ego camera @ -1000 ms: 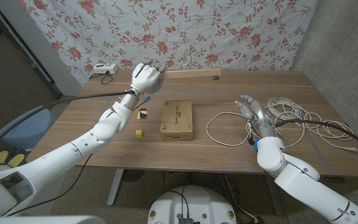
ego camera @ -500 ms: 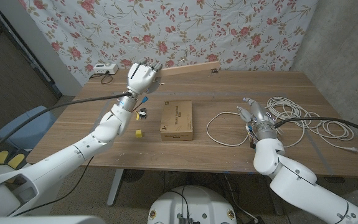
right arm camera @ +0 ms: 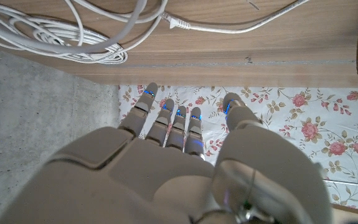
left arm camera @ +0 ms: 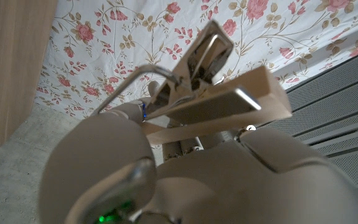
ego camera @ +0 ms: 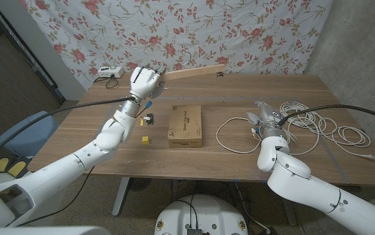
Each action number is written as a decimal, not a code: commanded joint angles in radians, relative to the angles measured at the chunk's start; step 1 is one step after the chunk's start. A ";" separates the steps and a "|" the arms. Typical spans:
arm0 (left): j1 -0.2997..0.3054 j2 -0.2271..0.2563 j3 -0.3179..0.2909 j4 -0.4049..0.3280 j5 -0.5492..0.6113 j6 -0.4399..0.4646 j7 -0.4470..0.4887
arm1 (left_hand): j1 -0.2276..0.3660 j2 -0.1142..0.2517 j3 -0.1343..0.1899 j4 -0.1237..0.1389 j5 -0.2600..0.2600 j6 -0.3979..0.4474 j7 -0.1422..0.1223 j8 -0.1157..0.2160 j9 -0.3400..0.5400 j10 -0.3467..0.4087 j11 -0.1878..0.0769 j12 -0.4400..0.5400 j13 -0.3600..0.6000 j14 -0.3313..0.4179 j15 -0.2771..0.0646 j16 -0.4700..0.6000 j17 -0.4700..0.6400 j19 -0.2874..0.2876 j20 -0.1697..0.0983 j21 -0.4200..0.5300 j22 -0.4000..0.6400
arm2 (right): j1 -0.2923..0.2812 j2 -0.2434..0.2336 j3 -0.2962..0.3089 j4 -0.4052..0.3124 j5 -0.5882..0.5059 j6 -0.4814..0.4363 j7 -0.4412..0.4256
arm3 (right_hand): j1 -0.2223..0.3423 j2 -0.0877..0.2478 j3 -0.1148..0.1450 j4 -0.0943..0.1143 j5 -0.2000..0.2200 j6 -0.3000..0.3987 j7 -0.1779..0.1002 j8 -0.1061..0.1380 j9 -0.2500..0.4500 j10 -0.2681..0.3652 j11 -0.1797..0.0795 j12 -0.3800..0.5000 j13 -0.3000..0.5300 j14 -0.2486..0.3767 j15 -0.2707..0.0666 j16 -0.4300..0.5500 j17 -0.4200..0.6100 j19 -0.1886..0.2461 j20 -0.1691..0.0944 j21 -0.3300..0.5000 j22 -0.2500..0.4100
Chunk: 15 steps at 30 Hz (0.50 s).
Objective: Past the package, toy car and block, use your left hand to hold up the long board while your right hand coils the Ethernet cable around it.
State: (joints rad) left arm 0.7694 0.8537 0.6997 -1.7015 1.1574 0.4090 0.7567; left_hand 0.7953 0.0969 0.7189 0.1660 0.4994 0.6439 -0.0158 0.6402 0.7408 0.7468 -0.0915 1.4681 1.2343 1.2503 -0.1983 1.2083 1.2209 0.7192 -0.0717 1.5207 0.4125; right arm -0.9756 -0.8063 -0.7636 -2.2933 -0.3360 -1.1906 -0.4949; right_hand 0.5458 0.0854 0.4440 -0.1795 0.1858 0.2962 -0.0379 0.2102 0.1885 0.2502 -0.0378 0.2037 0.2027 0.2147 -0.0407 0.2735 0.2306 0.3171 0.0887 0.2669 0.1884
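Up at the far edge of the table (ego camera: 317, 85), your left hand (ego camera: 145, 79) has its fingers curled round one end of the long board (ego camera: 194, 72), which is lifted and tilts across toward the flowered wall (a metal clip (left arm camera: 194, 62) sits on the board just past your fingers). Your right hand (ego camera: 265, 121) holds nothing; its fingers (right arm camera: 179, 121) are straight, slightly apart, above the wood beside the Ethernet cable (ego camera: 317, 124), which lies in loose loops. Between your arms lie the package (ego camera: 185, 125), toy car (ego camera: 149, 119) and block (ego camera: 145, 140).
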 commanded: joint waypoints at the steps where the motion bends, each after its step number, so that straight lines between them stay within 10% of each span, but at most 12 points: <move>1: 0.036 0.040 -0.020 -0.087 0.061 0.075 -0.171 | -0.048 0.055 0.011 -0.001 0.006 0.003 0.001 0.009 0.000 -0.002 -0.001 0.013 -0.002 0.002 0.003 0.002 -0.007 -0.003 -0.018 0.006 -0.004 | 0.150 0.005 -0.110 0.120 0.003 -0.026 0.071 | 0.026 -0.004 -0.005 -0.004 0.012 -0.003 -0.013 -0.005 0.005 -0.002 -0.013 -0.002 0.003 -0.005 -0.030 -0.001 0.001 0.006 -0.012 0.004 0.003; 15: 0.060 0.034 -0.034 -0.142 0.133 0.088 -0.200 | -0.053 0.054 0.015 -0.003 0.010 0.004 -0.001 0.018 -0.004 -0.005 -0.009 0.036 0.000 0.004 -0.002 0.007 -0.002 -0.001 -0.023 0.010 -0.012 | 0.249 -0.004 -0.219 0.188 0.001 -0.091 0.155 | 0.096 -0.060 -0.034 0.004 0.037 0.057 -0.047 0.019 0.007 0.035 -0.040 0.012 0.007 0.003 -0.064 0.006 0.009 0.007 -0.046 -0.003 0.003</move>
State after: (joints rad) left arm 0.8110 0.8866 0.6775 -1.7967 1.2371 0.4819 0.5948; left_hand 0.7903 0.0965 0.7227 0.1617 0.5029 0.6438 -0.0158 0.6522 0.7362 0.7436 -0.0947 1.4969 1.2300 1.2504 -0.1982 1.2083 1.2155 0.7194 -0.0716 1.5286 0.4031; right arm -0.8052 -0.8074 -0.9006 -2.1640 -0.3377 -1.2264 -0.4029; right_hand 0.6354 0.0381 0.4174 -0.1778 0.2127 0.3317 -0.0791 0.2200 0.1935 0.2687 -0.0741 0.2080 0.2063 0.2120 -0.0378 0.2735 0.2340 0.3216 0.0516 0.2669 0.1884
